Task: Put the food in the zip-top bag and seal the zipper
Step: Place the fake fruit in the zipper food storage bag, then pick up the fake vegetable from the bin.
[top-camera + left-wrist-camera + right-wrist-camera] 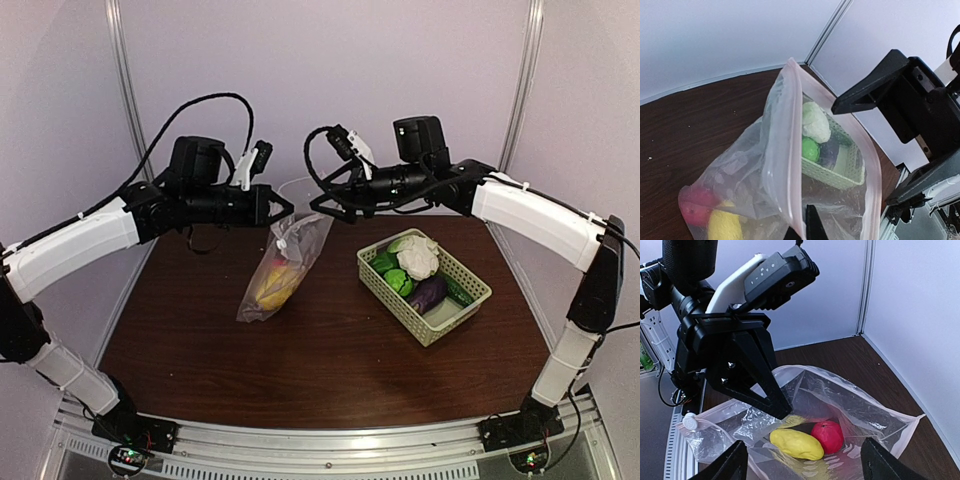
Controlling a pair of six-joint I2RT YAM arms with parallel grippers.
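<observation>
Left jaws pinch zip-top bag [283,262] rim, bag hanging above table [330,370]. Right jaws wide, empty, over mouth. Yellow piece [796,444] + red ball [827,436] inside. Mid-loading. Next: right to basket [395,303], grab cauliflower [418,256]. Zipper [796,115] not yet sealed.

From my station I see a dark brown wood-grain desk [340,370] boxed in on three sides by plain pale panels with a faint lilac cast: a back wall [320,80], a left wall [50,100] and a right wall [600,100]. Two slim aluminium uprights, a left post [128,110] and a right post [521,100], stand at the desk's far corners where the panels meet. A ribbed metal rail [330,450] runs along the near edge. The light is soft and even, with a mild sheen on the desk. Beyond the near edge, my right wrist view catches a white socket strip [651,332].
</observation>
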